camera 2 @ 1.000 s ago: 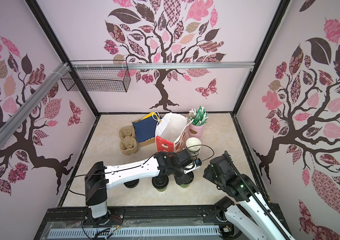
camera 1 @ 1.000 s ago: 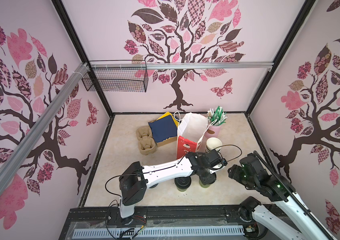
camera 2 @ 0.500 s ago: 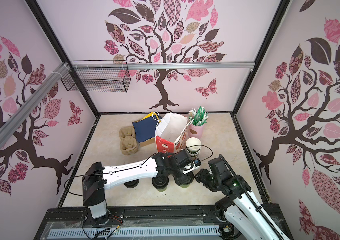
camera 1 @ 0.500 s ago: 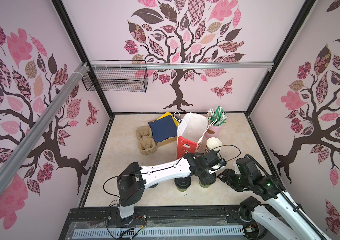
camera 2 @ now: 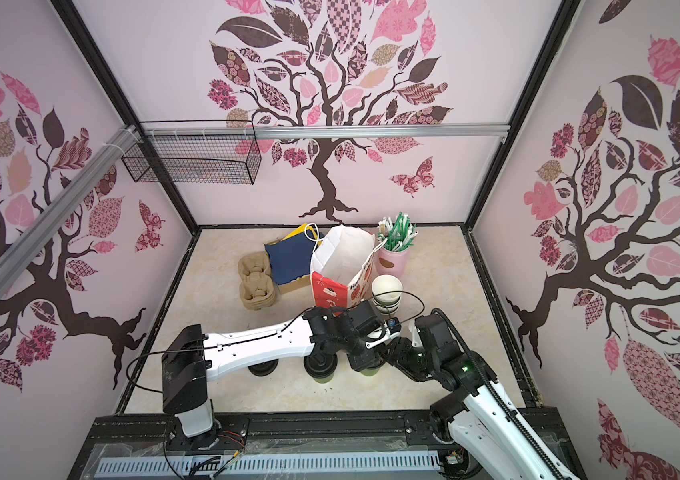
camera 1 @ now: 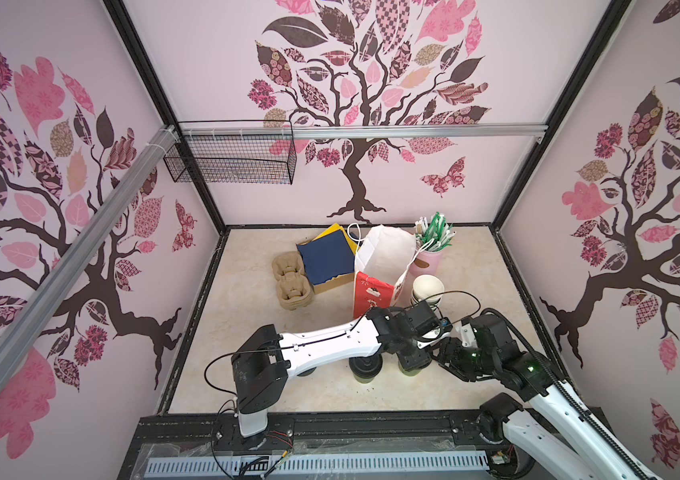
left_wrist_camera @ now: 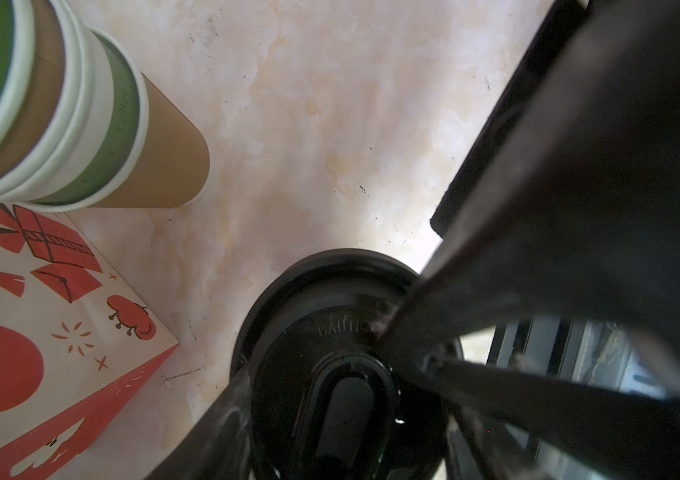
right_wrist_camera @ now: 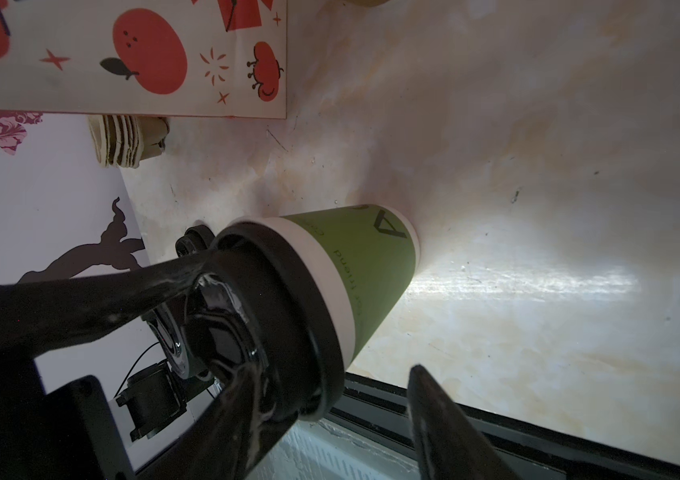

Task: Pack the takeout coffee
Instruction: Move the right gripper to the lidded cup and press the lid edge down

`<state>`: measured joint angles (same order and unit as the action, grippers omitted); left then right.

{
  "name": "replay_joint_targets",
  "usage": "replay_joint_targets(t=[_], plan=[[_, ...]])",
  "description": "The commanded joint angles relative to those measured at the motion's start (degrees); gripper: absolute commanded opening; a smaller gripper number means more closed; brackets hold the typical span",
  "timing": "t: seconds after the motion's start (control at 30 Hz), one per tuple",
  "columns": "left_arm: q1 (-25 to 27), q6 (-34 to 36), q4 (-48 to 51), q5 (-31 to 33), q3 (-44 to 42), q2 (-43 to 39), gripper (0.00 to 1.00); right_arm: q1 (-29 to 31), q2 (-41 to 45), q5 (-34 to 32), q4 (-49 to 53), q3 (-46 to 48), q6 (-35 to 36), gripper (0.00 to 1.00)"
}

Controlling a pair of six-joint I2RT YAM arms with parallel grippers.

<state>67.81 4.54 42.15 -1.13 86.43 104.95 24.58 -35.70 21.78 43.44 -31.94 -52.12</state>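
The beige surface carried a red-and-white paper bag, standing open at the far middle. The left hand, stretched across to the right, clasped the black lid of the right coffee cup, which stood upright near the front edge. The right hand hung just right of it, jaws apart. The left coffee cup stood close beside.

bag upright, centre | nested cups just beside it | pulp trays stacked | straws in pink holder
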Motion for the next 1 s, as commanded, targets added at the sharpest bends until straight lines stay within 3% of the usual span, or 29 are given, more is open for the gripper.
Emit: replay_joint_targets(t=[0.0,0.33,0.97], plan=[[0.0,-0.5,5.6,-0.8,-4.1,3.7,0.63,-0.6,-1.1,1.8,-2.0,0.6,1.2,0.59],[0.1,-1.2,2.9,-1.4,-4.6,1.3,0.71,-0.9,-3.6,0.4,-0.3,1.6,2.9,0.53],[-0.2,-3.1,-5.8,-0.7,-6.9,-7.1,0.87,-0.8,-3.3,0.6,0.6,2.0,3.3,0.54]])
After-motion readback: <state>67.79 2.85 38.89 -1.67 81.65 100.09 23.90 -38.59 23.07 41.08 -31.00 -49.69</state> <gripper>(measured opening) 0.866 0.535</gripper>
